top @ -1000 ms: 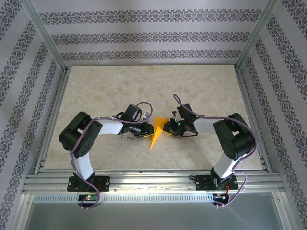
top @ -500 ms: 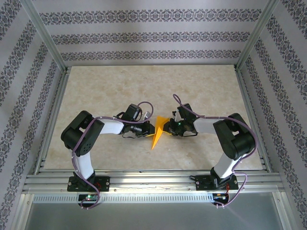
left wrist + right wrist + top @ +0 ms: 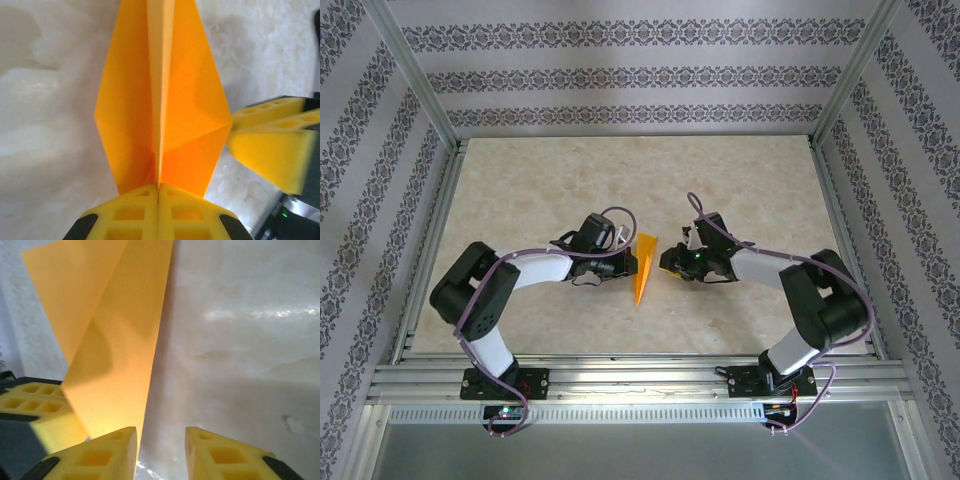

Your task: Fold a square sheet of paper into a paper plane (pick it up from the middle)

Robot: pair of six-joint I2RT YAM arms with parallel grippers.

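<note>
Marbled tabletop (image 3: pixel 520 180), patterned walls round it. The left gripper (image 3: pixel 158 189) has clamped down on the centre crease of the paper plane (image 3: pixel 160 100), foam pads pressed together on it. The right gripper (image 3: pixel 161 434) has just let go and backed off: fingers spread, bare table in the gap, paper just beside one finger. The plane sits mid-table between the arms, held by the left alone, tip toward the near edge. Judgement: crease pressed, fold near done.

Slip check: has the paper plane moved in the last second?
Yes. The paper plane shifted slightly away from the near rail, toward the back wall.
</note>
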